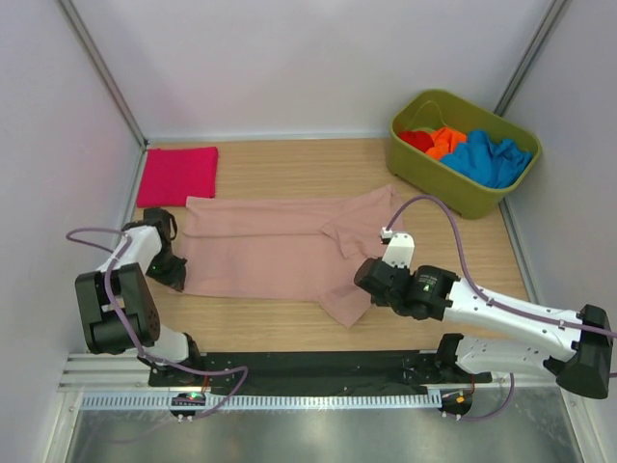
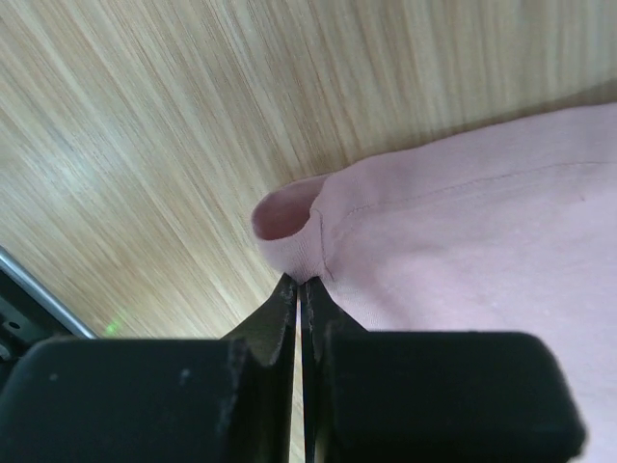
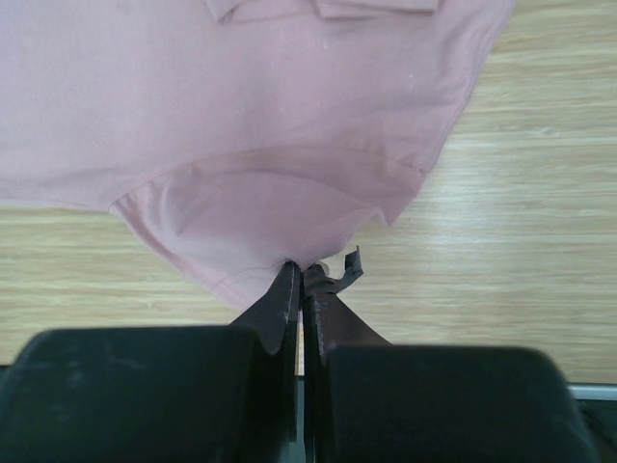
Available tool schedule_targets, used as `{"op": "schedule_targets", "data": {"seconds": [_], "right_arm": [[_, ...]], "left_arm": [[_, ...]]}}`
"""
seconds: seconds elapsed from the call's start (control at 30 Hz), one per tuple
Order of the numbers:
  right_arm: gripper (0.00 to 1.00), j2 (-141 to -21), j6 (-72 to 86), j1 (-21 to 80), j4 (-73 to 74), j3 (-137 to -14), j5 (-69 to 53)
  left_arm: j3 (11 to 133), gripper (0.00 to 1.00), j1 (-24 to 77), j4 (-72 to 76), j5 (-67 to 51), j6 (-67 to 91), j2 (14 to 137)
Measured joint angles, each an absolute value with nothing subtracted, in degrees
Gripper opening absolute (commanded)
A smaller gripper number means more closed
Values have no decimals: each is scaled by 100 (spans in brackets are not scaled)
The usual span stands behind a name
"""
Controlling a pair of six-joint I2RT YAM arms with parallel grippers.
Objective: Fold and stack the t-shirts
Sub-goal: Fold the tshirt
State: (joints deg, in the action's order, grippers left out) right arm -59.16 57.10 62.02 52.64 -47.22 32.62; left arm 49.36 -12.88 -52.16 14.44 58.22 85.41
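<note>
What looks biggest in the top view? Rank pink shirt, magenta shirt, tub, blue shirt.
1. pink shirt
2. tub
3. magenta shirt and blue shirt: too alike to rank; the blue one is bunched in the tub.

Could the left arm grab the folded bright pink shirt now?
Probably not yet: the magenta shirt lies close, nothing between, but the left gripper is shut on the dusty-pink shirt.

Pink t-shirt (image 1: 260,253) spread; magenta one (image 1: 177,176) folded

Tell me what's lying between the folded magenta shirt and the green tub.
Nothing: the top view shows bare wooden table between the magenta shirt and the tub.
</note>
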Motion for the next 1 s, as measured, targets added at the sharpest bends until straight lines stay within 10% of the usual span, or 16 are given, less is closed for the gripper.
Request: {"op": "schedule_targets", "data": {"seconds": [1.0], "right_arm": [[1,-7811,3183,3745,4816,-6563,3022]], "left_arm": [[7378,0,-814,-5666,1568,6110,10156]]}}
